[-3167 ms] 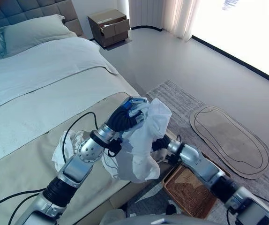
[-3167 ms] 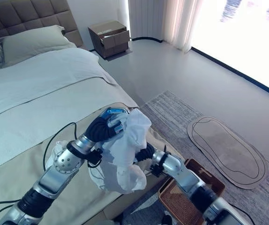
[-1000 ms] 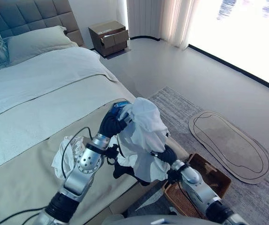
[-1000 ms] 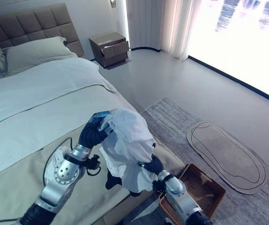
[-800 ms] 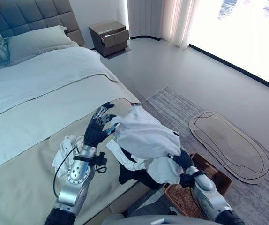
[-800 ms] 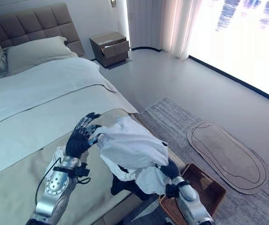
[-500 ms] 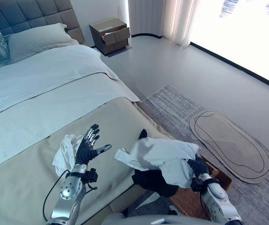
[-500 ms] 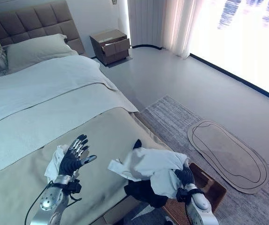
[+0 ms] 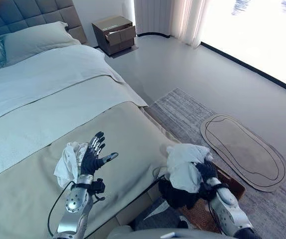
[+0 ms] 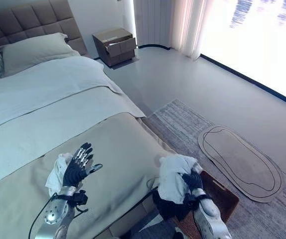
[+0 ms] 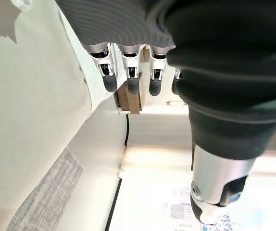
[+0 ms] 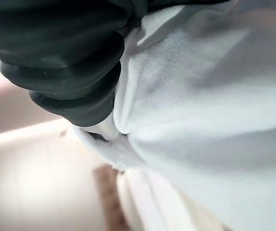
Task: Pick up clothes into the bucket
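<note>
Left eye view: the right hand (image 9: 206, 172) clutches a white and dark bundle of clothes (image 9: 182, 167) over the basket (image 9: 234, 182) beside the bed (image 9: 128, 129), not yet dropped. More white clothes (image 9: 67, 162) lie on the bed. Left wrist view: the left hand (image 11: 128, 57) is spread, empty.

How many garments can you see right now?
3: a white shirt and a black garment in the right hand by the basket, and a white cloth on the bed. More may be hidden.
</note>
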Motion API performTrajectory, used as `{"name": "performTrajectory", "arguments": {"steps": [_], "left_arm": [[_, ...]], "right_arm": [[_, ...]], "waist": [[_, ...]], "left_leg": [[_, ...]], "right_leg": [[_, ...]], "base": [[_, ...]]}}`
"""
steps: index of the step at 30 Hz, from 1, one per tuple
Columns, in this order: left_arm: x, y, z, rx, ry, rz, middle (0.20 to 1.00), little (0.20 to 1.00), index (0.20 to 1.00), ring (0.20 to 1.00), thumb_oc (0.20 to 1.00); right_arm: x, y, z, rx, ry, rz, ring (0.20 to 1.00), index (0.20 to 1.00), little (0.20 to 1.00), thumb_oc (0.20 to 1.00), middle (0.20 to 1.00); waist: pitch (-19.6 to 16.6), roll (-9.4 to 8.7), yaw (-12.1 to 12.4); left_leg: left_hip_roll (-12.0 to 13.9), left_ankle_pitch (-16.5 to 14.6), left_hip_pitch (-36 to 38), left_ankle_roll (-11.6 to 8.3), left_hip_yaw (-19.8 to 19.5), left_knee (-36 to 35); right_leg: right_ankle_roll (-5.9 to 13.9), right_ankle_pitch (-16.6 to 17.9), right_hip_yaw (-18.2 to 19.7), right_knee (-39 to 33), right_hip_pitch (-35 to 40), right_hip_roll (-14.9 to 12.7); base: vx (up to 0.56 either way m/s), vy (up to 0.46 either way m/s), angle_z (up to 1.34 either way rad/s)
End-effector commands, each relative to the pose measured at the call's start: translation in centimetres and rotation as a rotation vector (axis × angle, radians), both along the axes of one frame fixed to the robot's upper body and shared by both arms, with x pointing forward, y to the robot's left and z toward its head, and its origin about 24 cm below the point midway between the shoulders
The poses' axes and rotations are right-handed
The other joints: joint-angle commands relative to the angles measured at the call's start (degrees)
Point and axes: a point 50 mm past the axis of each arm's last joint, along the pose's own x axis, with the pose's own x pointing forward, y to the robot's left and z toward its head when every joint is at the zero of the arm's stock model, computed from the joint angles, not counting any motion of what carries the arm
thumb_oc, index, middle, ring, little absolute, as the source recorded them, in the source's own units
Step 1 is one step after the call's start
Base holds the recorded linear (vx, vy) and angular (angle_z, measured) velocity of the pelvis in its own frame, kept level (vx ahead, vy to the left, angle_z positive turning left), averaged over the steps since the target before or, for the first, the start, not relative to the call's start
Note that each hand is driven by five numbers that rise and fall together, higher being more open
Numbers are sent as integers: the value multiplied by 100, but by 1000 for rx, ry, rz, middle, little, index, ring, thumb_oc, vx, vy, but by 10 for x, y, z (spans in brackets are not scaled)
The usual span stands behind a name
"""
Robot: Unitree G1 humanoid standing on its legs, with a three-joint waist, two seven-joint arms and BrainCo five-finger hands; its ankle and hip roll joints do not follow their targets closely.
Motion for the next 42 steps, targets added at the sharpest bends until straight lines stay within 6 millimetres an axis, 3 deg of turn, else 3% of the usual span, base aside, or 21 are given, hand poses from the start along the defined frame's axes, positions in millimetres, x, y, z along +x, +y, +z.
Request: {"name": "performTrajectory", "arguments": {"steps": [1,2,12,14,24,29,32,42], "left_arm": [[8,11,9,73,-57,37,1000,1000,1000,1000,1000],[8,11,9,72,-57,38,1000,1000,1000,1000,1000],[-10,16,-9,68,59,38,1000,1000,1000,1000,1000],[-10,16,-9,68,64,32,1000,1000,1000,1000,1000],[-13,12,-13,62,113,-17,1000,1000,1000,1000,1000],[-13,14,-13,61,119,-10,1000,1000,1000,1000,1000],[-12,15,-12,63,118,-7,1000,1000,1000,1000,1000],[-2,6,14,1,-24,-60,1000,1000,1000,1000,1000]], "right_arm": [[51,47,114,36,-534,154,200,200,200,200,200],[51,47,114,35,-535,154,200,200,200,200,200],[67,90,233,57,-947,261,200,200,200,200,200],[68,91,241,54,-971,261,200,200,200,200,200],[74,113,337,116,-1196,213,200,200,200,200,200],[71,122,355,133,-1236,212,200,200,200,200,200],[76,126,349,90,-1216,191,200,200,200,200,200],[135,137,275,-456,-952,154,200,200,200,200,200]], "waist": [[56,-352,208],[62,-352,205],[10,-495,573],[2,-508,589],[-58,-685,726],[-58,-712,729],[-42,-727,732],[257,-759,986]], "left_leg": [[163,-525,162,53,132,355],[164,-527,164,53,131,357],[187,-525,208,52,35,354],[189,-526,213,50,30,352],[188,-525,256,47,-16,317],[185,-523,244,53,-23,319],[182,-518,227,57,-34,318],[142,-427,-110,67,-192,360]], "right_leg": [[264,656,-143,46,-298,-446],[264,655,-143,47,-295,-446],[237,605,-252,46,-163,-400],[235,600,-258,46,-154,-396],[215,614,-291,52,-109,-362],[205,623,-277,61,-131,-352],[203,623,-278,67,-140,-353],[224,691,-370,73,-391,-341]], "base": [[29,-9,7],[24,-4,4],[11,-4,4],[12,-2,9],[6,0,4],[0,0,0],[0,0,0],[-43,-3,4]]}}
